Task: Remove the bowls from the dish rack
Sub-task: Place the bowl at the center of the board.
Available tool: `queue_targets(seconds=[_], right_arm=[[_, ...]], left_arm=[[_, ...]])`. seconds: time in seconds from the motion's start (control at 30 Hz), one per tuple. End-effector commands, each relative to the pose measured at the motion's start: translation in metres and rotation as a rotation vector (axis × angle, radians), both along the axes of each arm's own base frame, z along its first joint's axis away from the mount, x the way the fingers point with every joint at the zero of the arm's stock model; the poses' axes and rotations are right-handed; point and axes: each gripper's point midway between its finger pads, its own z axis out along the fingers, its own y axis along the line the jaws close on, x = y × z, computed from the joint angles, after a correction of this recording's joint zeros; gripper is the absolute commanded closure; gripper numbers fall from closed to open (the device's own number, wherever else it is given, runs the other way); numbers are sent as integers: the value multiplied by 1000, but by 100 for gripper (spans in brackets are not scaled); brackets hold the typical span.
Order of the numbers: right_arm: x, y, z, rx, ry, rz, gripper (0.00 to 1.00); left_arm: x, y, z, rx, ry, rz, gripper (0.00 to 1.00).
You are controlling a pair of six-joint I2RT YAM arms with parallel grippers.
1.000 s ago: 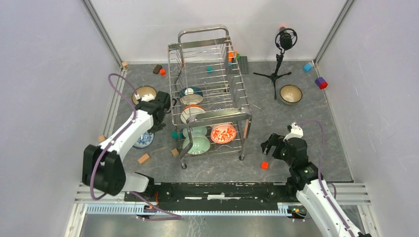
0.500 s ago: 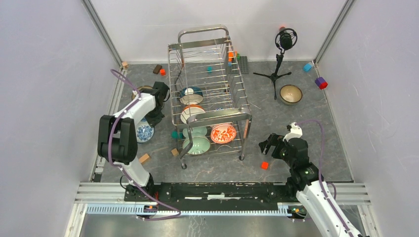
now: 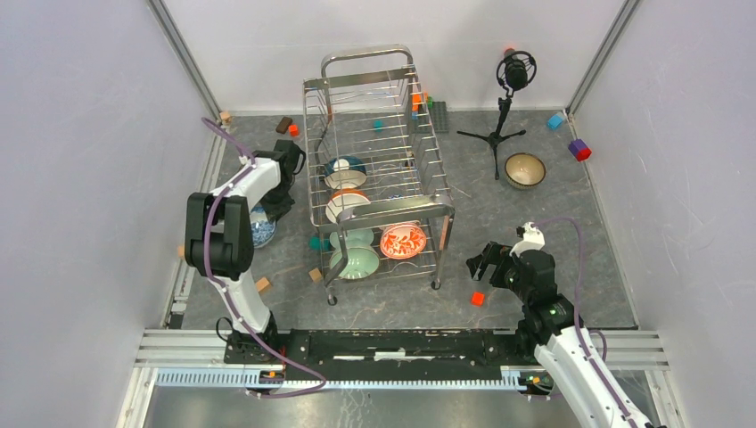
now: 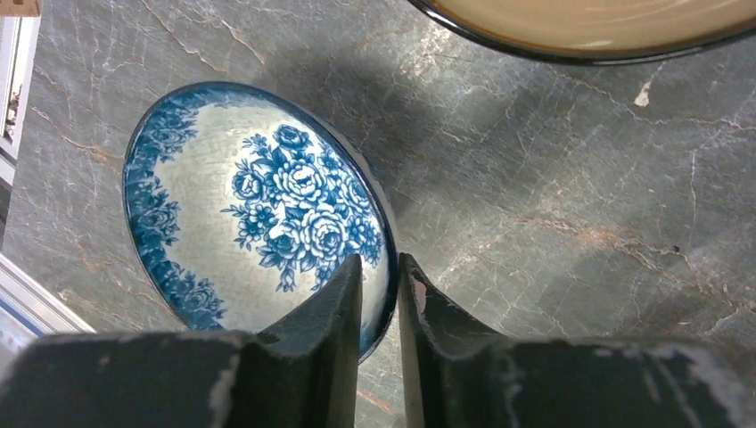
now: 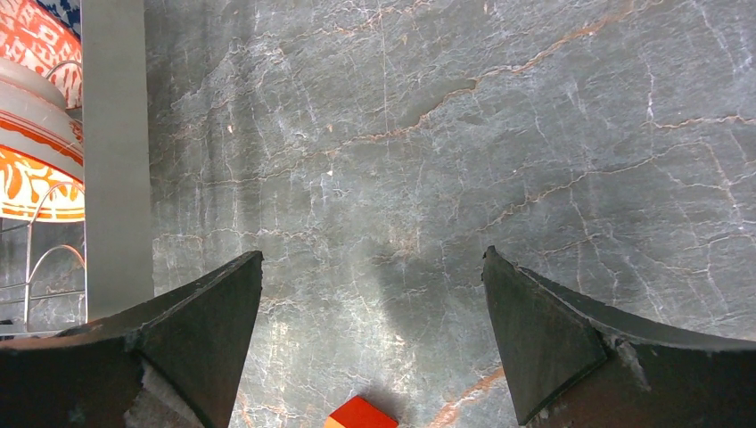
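Blue-&-white bowl [image 3: 258,229] now sits on tabletop [image 3: 535,232] left of dish rack [image 3: 406,207], mid-left of frame. A sec ago it was lower in frame w/ L arm [image 3: 242,189] stretched out; now arm's folded up over it. Reads as set-down nearly done. Several bowls left in rack, e.g. pale green bowl [image 3: 358,261]. R side unchanged.

L wrist: L gripper [image 4: 379,290] parted a crack, straddling bowl's right rim, lower centre. One finger inside, one outside. Sliver of white betw. inner finger & rim, so prob. letting go.

R wrist: R gripper [image 5: 373,259] wide open, empty, over bare tabletop. Red block [image 5: 359,415] bottom centre.
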Motion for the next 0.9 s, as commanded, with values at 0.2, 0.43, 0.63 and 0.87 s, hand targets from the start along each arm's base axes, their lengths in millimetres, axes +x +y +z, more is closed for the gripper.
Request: queue_targets(seconds=[0.2, 0.43, 0.63, 0.87], right_arm=[[6, 2, 15, 14, -51, 7, 2], [9, 0, 30, -3, -79, 7, 2], [10, 9, 42, 10, -112, 63, 2], [-13, 54, 64, 89, -260, 394, 2]], left_arm=[[9, 3, 15, -6, -49, -14, 58], [4, -5, 56, -75, -199, -15, 21], [-12, -25, 108, -212, -409, -68, 5], [-57, -51, 148, -403, -735, -170, 5]])
